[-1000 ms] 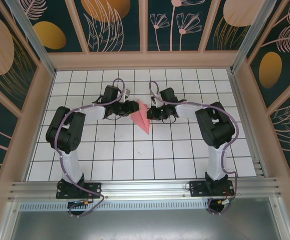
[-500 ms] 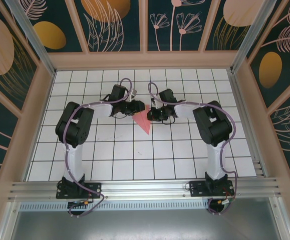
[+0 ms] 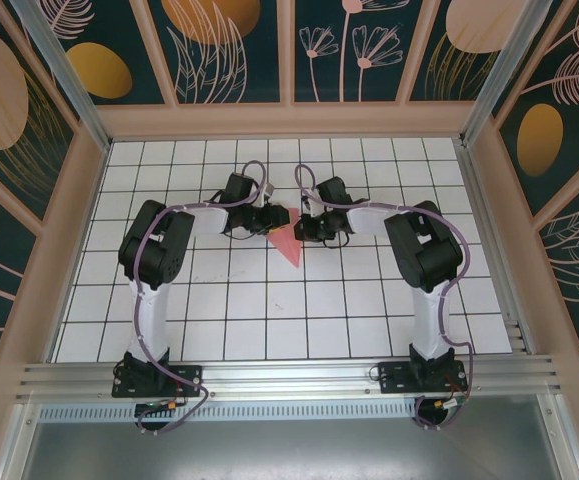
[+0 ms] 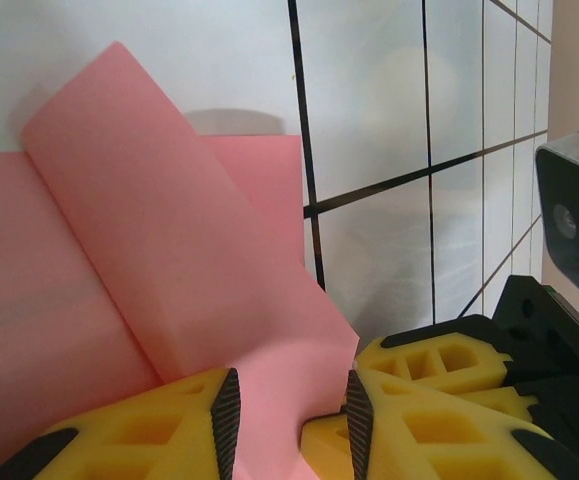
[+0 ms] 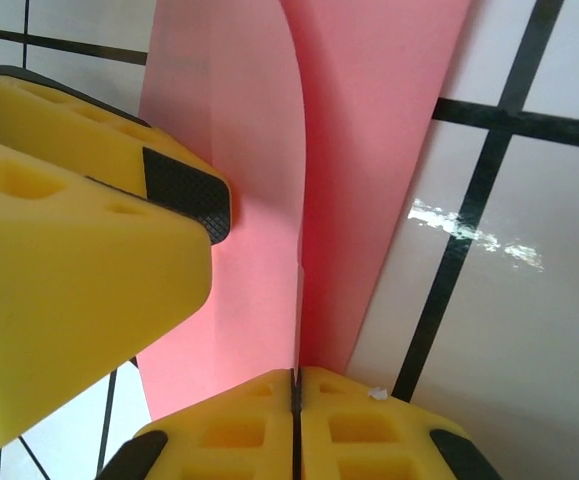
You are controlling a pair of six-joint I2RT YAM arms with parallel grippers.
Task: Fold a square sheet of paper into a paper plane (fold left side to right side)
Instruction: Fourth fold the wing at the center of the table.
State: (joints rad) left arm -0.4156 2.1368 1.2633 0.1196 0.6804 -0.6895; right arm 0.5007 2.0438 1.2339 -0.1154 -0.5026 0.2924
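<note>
The square sheet of paper is folded into a slim salmon-pink paper plane (image 3: pixel 288 244) lying mid-table, its sharp tip toward the arms. My right gripper (image 5: pixel 296 380) is shut on the plane's upright centre ridge (image 5: pixel 299 250) at the wide end. In the top view that gripper (image 3: pixel 305 228) meets the paper from the right. My left gripper (image 3: pixel 277 217) comes in from the left. Its black pads (image 4: pixel 227 420) stand apart, and a lifted, curling left flap (image 4: pixel 169 260) lies beneath them (image 4: pixel 289 410). Both left fingers show in the right wrist view, close over the flap.
The white gridded table (image 3: pixel 269 310) is walled by a pink frame (image 3: pixel 59 240) on three sides. The right gripper's yellow fingers (image 4: pixel 449 365) sit almost against my left fingers. The two arms' elbows (image 3: pixel 154 245) (image 3: pixel 424 245) stand beside the paper.
The left arm has swung in to the right and its gripper has come down over the plane's left flap. The right gripper has kept its hold.
</note>
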